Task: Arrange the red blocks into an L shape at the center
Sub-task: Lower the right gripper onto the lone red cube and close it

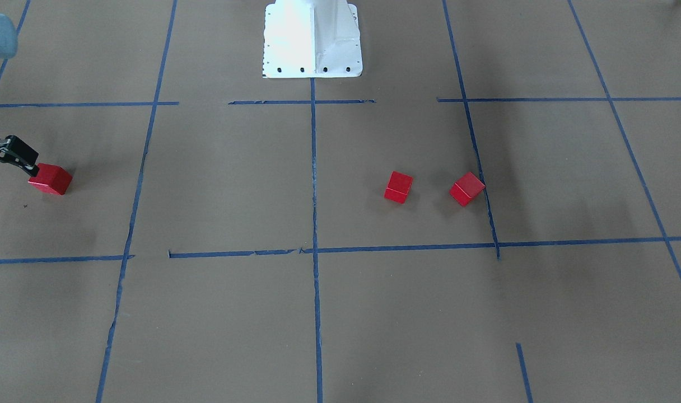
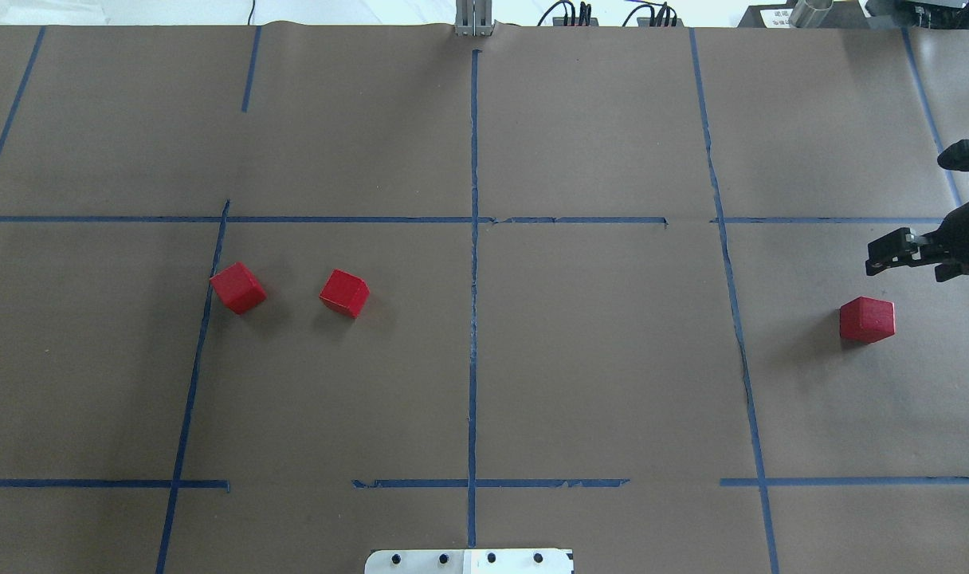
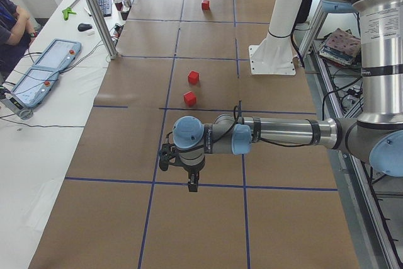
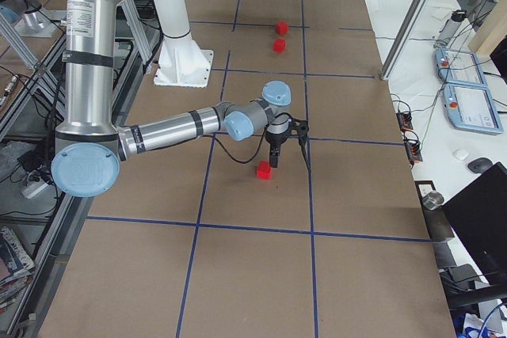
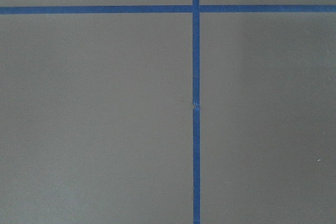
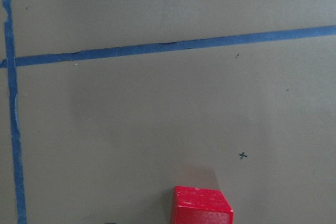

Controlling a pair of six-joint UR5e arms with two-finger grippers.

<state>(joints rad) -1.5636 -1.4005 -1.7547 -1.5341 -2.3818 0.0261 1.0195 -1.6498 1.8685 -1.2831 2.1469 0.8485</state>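
Observation:
Three red blocks lie apart on the brown paper. Two are in the left half of the center: one red block touches its left tape line, and another red block lies a little right of it. The third red block lies outside the center, on the right. My right gripper hovers just beyond this block, open and empty; it also shows in the front-facing view. My left gripper points down over a tape line, far from the blocks. I cannot tell whether it is open or shut.
The white robot base stands at the table's near edge, in line with the central tape line. An operator, teach pendants and cables are on the white side table beyond the paper.

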